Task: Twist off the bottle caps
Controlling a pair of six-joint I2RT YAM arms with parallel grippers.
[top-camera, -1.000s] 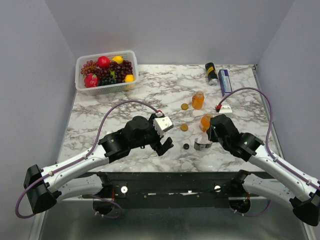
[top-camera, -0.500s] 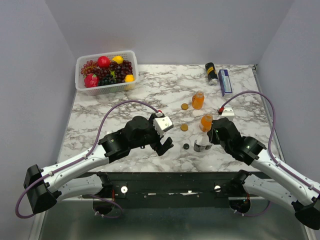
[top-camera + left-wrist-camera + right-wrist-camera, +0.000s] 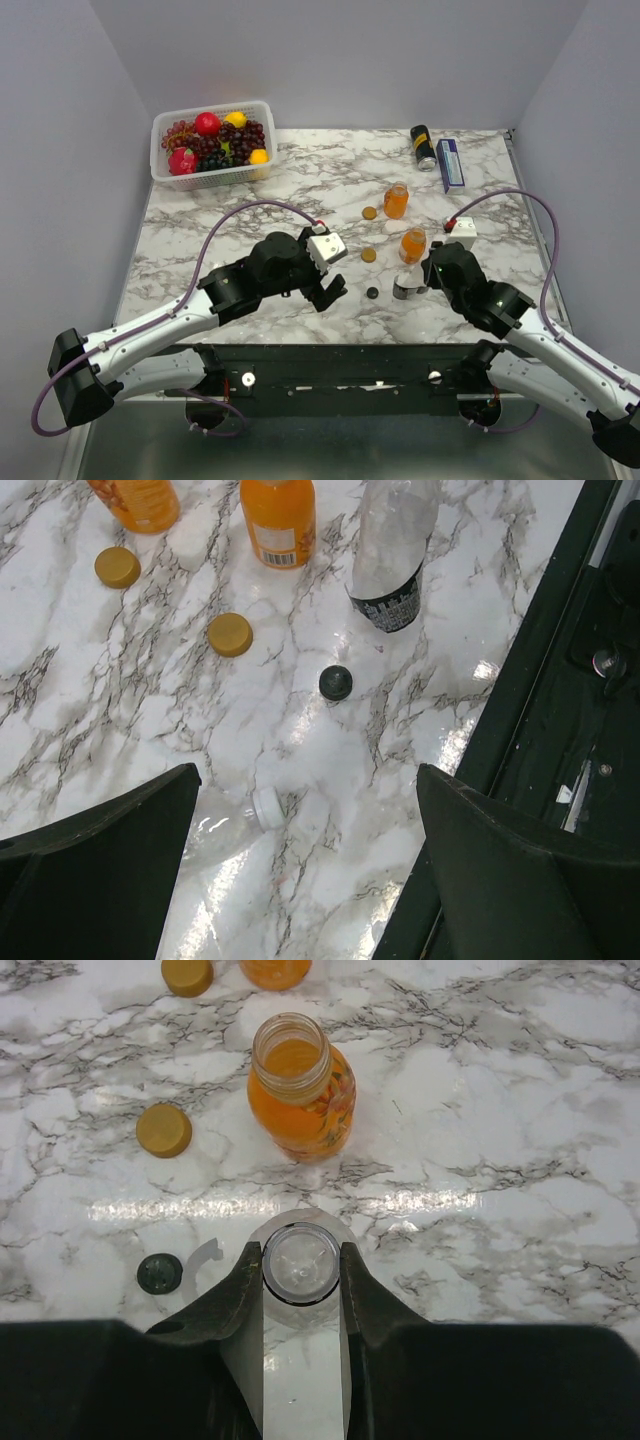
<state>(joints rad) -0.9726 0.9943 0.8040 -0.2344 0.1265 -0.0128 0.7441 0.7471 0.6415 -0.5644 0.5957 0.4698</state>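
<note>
- Two claws work over a marble table [image 3: 250,200]. Nearest the arms, the left claw [image 3: 308,780] hangs with its jaws spread wide and grips nothing.
- Directly beneath it, between the spread fingers, a clear bottle [image 3: 220,838] lies on its side. Its long axis runs slantwise across the gap. Its white end [image 3: 265,808], which looks like a cap not yet removed, points toward the dark cap [image 3: 336,682] lying loose a little beyond.
- Judging by position, the left arm is much the nearer to this lying bottle. A grasp would likely come straight down, with the jaws turned across the body rather than along it.
- To the right, the right claw [image 3: 300,1265] is clamped tight around the neck of an upright clear bottle [image 3: 390,560] whose mouth is open.
- Just behind that stands an orange bottle [image 3: 300,1095], uncapped, with an orange cap [image 3: 163,1128] loose on the table to its left.
- Farthest back, a second orange bottle [image 3: 396,200] stands, seemingly open too, with another orange cap [image 3: 370,212] beside it.
</note>
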